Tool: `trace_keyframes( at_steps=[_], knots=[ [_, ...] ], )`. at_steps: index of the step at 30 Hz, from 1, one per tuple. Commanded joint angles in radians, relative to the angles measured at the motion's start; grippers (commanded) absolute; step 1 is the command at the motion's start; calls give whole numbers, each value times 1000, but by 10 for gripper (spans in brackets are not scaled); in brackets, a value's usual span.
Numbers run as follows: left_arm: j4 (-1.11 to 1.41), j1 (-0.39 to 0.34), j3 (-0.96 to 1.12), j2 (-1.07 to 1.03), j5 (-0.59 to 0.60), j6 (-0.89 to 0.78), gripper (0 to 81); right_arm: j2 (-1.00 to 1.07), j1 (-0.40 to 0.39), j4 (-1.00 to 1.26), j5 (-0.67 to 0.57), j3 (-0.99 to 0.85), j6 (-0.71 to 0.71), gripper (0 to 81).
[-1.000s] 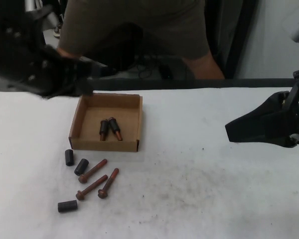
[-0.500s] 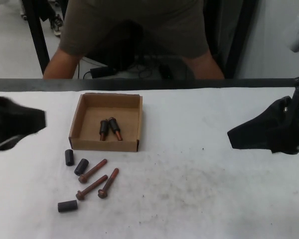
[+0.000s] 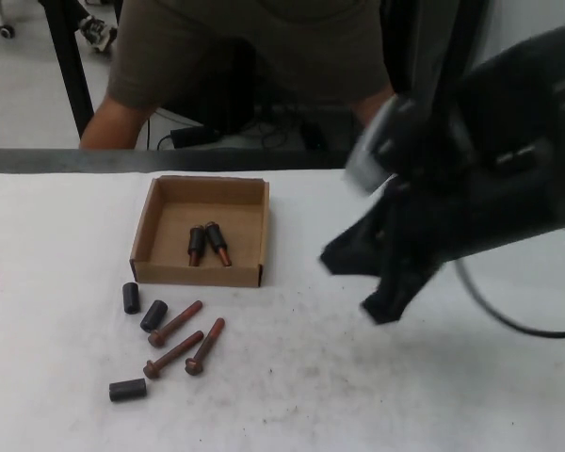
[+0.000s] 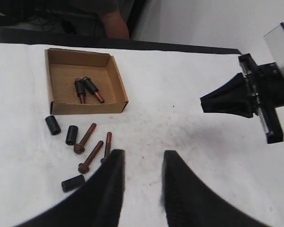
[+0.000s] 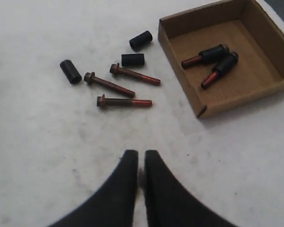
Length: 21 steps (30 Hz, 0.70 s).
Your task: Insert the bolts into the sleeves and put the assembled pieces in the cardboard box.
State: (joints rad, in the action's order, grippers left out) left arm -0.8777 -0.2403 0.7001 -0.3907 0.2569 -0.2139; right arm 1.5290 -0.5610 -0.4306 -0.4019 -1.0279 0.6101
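Up high, the brown cardboard box (image 3: 240,212) holds two pieces (image 3: 207,243). Three coppery bolts (image 3: 176,323) and three matt black sleeves (image 3: 153,314) lie before it on the scuffed white bench (image 3: 358,395). Left wrist: my left gripper (image 4: 143,155) gapes, empty. Right wrist: my right gripper (image 5: 141,153) is slightly open, empty.

Your high view sits behind the arms and looks forward and down over the bench (image 3: 292,405). From well back it takes in the cardboard box (image 3: 196,274), the loose bolts (image 3: 173,354) and the sleeves (image 3: 153,314). Your left wrist view looks out past the left gripper (image 4: 142,153) across the same bench, far enough off to hold the box, the loose parts and the right gripper (image 4: 207,100). Your right wrist view looks down past its own fingers from nearer. All three views share the box and the loose parts.
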Motion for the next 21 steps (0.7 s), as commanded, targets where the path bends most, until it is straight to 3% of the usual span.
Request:
trace_keyframes(
  at_steps=[1,3,9,15,21],
  knots=[
    [-5,-2,1,8,-14,12,266,35,-19,74,-9,-8,126,232],
    [0,-2,1,8,-46,41,266,87,-41,142,8,-8,230,320],
    [0,-2,1,8,-151,118,266,208,-106,257,116,-19,552,236],
    [8,-2,-27,8,-162,118,266,319,-162,271,127,-103,744,237],
    [11,-2,-83,8,-160,118,266,420,-172,238,132,-199,884,295]
  ],
)
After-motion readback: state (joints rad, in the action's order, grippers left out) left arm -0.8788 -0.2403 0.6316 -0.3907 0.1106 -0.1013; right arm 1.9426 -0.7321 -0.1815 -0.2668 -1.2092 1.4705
